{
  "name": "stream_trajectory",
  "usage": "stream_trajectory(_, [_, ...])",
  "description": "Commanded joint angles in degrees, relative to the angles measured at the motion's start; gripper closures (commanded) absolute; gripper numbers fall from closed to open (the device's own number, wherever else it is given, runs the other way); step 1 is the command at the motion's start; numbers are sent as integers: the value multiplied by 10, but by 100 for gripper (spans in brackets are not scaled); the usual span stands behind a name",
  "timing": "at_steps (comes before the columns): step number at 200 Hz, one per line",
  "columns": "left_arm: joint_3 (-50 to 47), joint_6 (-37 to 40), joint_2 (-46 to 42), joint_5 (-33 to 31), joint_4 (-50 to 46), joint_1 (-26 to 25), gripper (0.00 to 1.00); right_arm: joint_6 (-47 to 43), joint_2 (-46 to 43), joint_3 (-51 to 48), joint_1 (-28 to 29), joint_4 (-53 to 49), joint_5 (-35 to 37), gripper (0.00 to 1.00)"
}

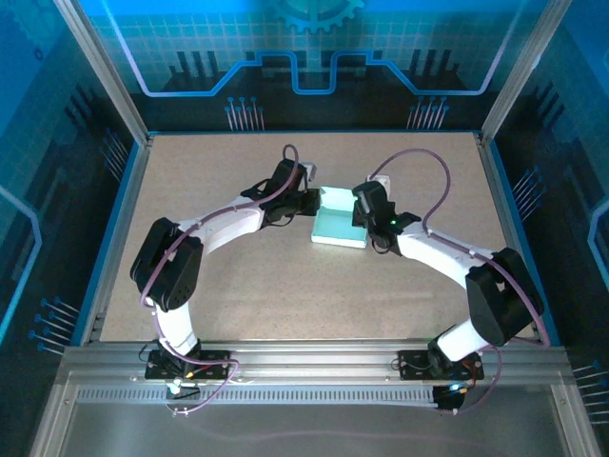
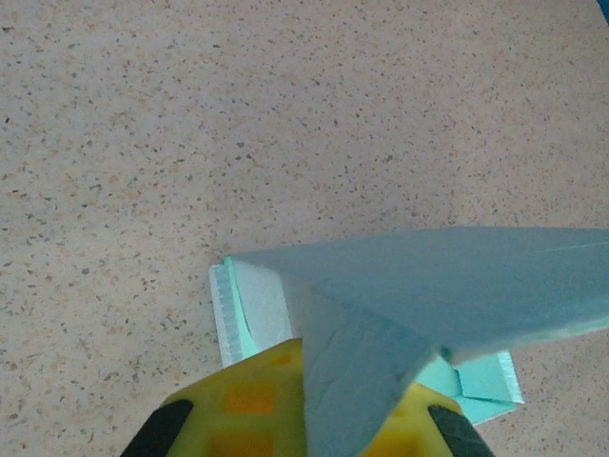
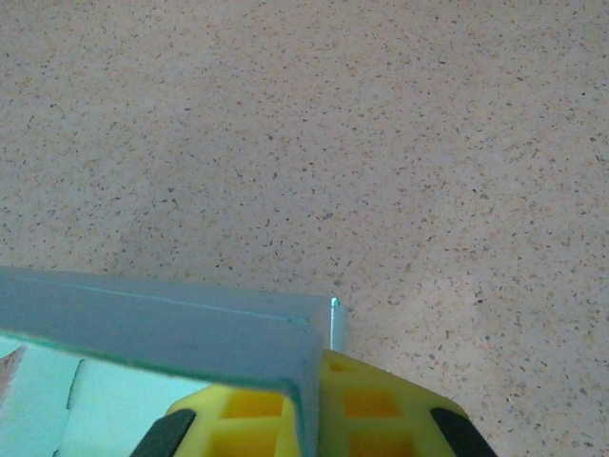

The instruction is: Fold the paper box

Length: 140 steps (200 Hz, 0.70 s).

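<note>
Setting: robotics lab, enclosed test cell. Speckled beige table fenced by aluminium extrusion posts. Blue wall panels across the top of the frame carry printed circuit-trace and gear graphics. Left arm and right arm, white and black, bolted to a slotted metal rail along the bottom.

Worktop: speckled beige board, blue rim. On it: pale blue paper box, roughly mid-board, a bit toward the far edge, card walls standing up off the surface.
</note>
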Motion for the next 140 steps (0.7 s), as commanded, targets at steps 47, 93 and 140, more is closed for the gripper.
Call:
stream_trajectory(47, [-40, -26, -27, 16, 58, -30, 100, 65, -28, -10, 21, 37, 3, 100])
stream_trajectory(93, [-61, -24, -47, 3, 72, -38, 100, 107, -28, -15, 24, 42, -1, 100])
stream_trajectory(140, [-90, -28, -58, -20, 103, -44, 100, 77, -33, -73, 25, 117, 2, 100])
